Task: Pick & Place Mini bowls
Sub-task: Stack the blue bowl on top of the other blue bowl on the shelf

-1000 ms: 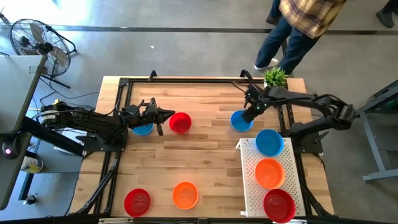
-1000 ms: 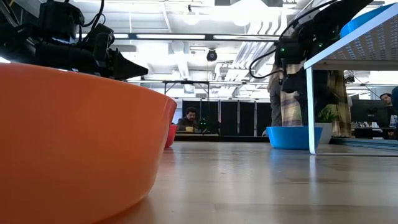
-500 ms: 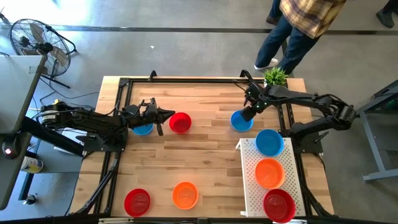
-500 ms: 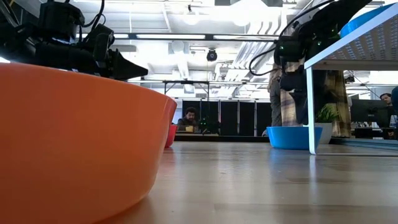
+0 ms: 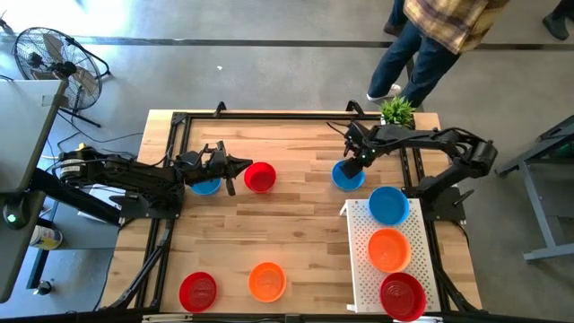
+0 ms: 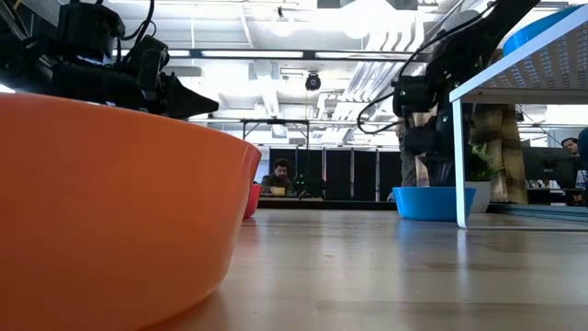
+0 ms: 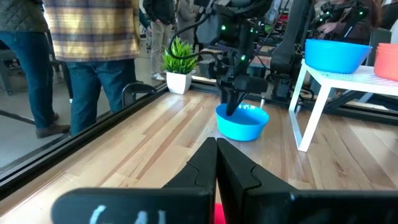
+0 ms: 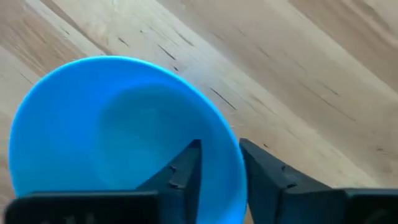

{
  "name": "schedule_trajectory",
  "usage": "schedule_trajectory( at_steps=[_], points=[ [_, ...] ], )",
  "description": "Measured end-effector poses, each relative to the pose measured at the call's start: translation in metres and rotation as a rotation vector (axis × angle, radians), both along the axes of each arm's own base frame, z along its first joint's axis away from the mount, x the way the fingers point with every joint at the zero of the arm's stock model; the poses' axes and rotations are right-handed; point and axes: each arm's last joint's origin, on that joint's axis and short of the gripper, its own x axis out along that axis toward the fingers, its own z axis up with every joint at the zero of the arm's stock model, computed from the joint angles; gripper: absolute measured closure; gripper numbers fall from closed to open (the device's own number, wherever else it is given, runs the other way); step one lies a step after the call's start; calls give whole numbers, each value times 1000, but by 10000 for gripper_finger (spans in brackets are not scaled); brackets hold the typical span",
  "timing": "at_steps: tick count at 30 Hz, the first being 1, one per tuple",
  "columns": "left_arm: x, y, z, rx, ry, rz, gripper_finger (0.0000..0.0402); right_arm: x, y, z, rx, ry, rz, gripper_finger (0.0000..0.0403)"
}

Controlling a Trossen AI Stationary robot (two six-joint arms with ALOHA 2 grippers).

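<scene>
A blue mini bowl [image 5: 345,177] stands on its base on the wooden table right of centre. My right gripper [image 5: 352,165] is above it, partly open and closing on its rim; the right wrist view shows the bowl [image 8: 112,137] and the gripper [image 8: 221,167]. My left gripper [image 5: 237,165] is shut and empty, hovering just left of a red bowl [image 5: 260,177]; its fingers meet in the left wrist view [image 7: 216,163]. Another blue bowl [image 5: 204,187] lies under the left arm. My right gripper has the blue bowl's rim [image 8: 232,148] between its two fingers, one finger [image 8: 186,167] inside the bowl and one [image 8: 268,175] outside. The fingers come from above, slanting down. The bowl stands on the table [image 6: 432,203].
A white perforated tray [image 5: 361,269] on legs at the right front holds a blue [image 5: 388,205], an orange [image 5: 388,248] and a red bowl [image 5: 402,295]. A red bowl [image 5: 198,292] and an orange bowl [image 5: 267,282] stand near the front edge. A potted plant [image 5: 397,110] is at the far right; a person stands beyond.
My right gripper has gone a little toward the table's left edge and down at the blue bowl, and the arm's elbow has drawn in toward the table. The bowl stays on the table.
</scene>
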Motion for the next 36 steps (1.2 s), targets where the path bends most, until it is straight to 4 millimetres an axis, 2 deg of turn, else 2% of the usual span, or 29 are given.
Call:
schedule_trajectory(
  at_steps=[7, 10, 13, 18, 23, 28, 32, 36],
  points=[
    [0, 0, 0, 0, 0, 0, 401, 1, 0, -2, 13, -9, 13, 392],
    [0, 0, 0, 0, 0, 0, 402, 0, 2, 6, 26, -51, 26, 395],
    [0, 0, 0, 0, 0, 0, 402, -4, 5, 24, 44, -89, 23, 400],
    [0, 0, 0, 0, 0, 0, 402, -14, 9, 80, 32, -122, 6, 400],
    [0, 0, 1, 1, -6, 0, 402, -25, 16, 157, -2, -169, -11, 401],
    [0, 0, 1, 1, -6, 0, 402, -37, 37, 225, -19, -191, -24, 402],
    [0, 0, 0, 1, -4, 0, 402, -48, 62, 261, -11, -189, -27, 401],
    [0, 0, 0, 0, -1, 0, 402, -52, 89, 279, 5, -270, 38, 401]
  ],
)
